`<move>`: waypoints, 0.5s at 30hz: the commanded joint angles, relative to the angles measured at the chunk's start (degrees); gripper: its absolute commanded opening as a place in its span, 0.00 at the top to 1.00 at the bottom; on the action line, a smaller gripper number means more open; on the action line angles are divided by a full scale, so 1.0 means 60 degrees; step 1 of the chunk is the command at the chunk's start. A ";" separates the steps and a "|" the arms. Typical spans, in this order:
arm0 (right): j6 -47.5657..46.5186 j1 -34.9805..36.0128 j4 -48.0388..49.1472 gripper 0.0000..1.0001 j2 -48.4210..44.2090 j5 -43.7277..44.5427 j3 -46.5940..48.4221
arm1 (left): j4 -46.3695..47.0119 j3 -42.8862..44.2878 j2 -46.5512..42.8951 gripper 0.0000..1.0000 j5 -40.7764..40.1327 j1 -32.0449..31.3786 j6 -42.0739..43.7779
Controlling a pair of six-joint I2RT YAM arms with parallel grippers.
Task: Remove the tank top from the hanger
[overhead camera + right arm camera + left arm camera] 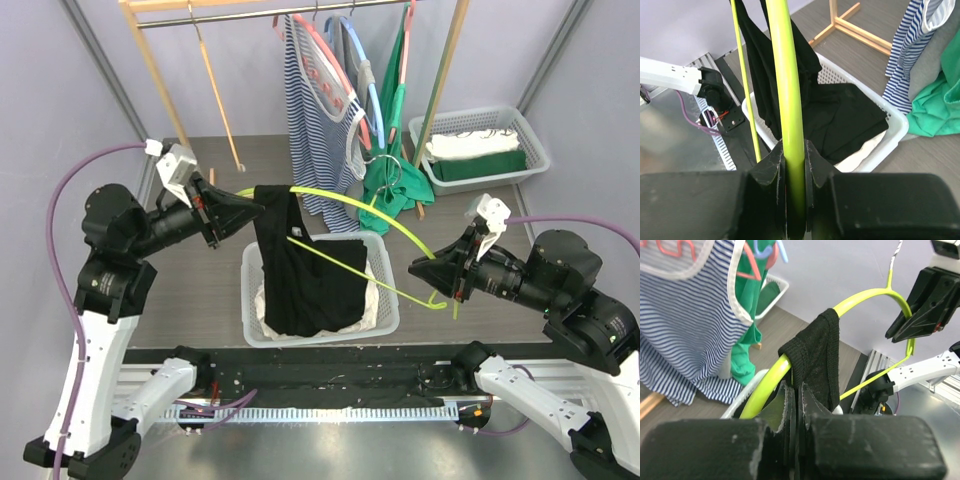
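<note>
1. The left gripper (795, 395) has its jaws pressed together at the foot of the black strap (815, 355). It seems to pinch the fabric there, though dark cloth against dark fingers makes this hard to confirm.
2. The right gripper (795, 150) is clamped on the right end of the yellow-green hanger (865, 296), holding it up over the table.
3. The strap loops over the hanger's left shoulder. From there the tank top (300, 265) hangs down, its lower part resting in the near basket (390, 318).
4. I judge the top light, limp and a little stretchy. It will sag and may snag on the hanger's curve, so the strap is the sensible hold, drawn off the left tip.
5. The near basket also holds white cloth (375, 300) under the black.
6. The far-right basket (535, 150) holds folded white (470, 143) and green (480, 168) clothes.
</note>
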 commanded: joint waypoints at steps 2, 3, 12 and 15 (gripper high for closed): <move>0.0182 -0.0052 -0.0137 0.99 0.0325 0.0930 0.0018 | 0.0912 0.1063 -0.0445 1.00 0.0991 0.0167 -0.0396; 0.0182 -0.0052 -0.0138 0.99 0.0340 0.0945 -0.0012 | 0.0883 0.1093 -0.0518 1.00 0.1020 0.0269 -0.0410; 0.0153 -0.0052 -0.0123 0.99 0.0428 0.0872 0.0105 | 0.0591 -0.0429 -0.1309 0.29 0.1182 0.0548 -0.0485; 0.0138 -0.0052 -0.0138 0.99 0.0442 0.0930 0.0193 | -0.0139 -0.0796 -0.1456 0.00 0.0934 0.0549 0.0434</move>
